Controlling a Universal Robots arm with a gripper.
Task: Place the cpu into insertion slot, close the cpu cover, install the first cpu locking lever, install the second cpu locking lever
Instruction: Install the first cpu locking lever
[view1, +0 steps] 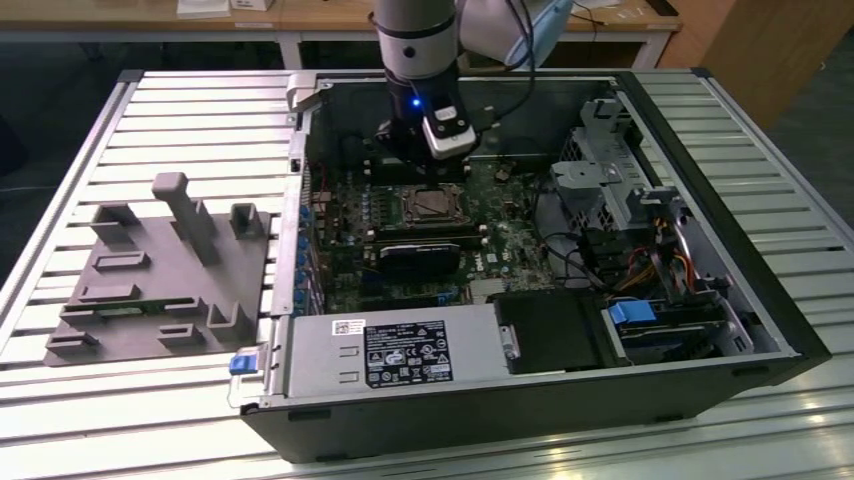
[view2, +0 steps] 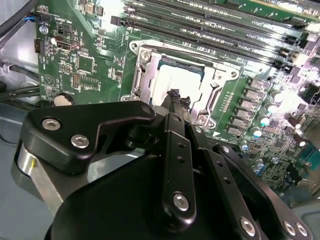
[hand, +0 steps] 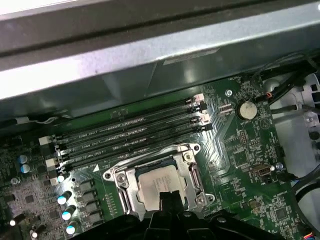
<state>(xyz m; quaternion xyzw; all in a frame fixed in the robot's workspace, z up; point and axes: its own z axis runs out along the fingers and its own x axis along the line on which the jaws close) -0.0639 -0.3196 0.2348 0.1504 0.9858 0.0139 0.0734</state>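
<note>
The cpu (view2: 172, 80) (hand: 159, 181) lies flat in the insertion slot (view1: 430, 205), its silver-grey top showing. The cpu cover (view2: 144, 75) (hand: 124, 184), a silver frame plate, lies down around it, with the chip showing through its window. A thin metal lever (hand: 150, 159) runs along the socket's edge by the memory slots. My gripper (view2: 177, 99) (hand: 167, 201) hangs just above the chip, with its black fingers shut together and nothing between them. In the exterior view the gripper (view1: 424, 172) stands inside the open computer case, over the motherboard.
Long memory slots (hand: 130, 132) run beside the socket. A black heatsink block (view1: 416, 250) sits near it. The case holds a power supply (view1: 400, 352), a drive cage (view1: 627, 190) and cables (view1: 587, 265). A grey fixture plate (view1: 160, 270) lies at the exterior view's left.
</note>
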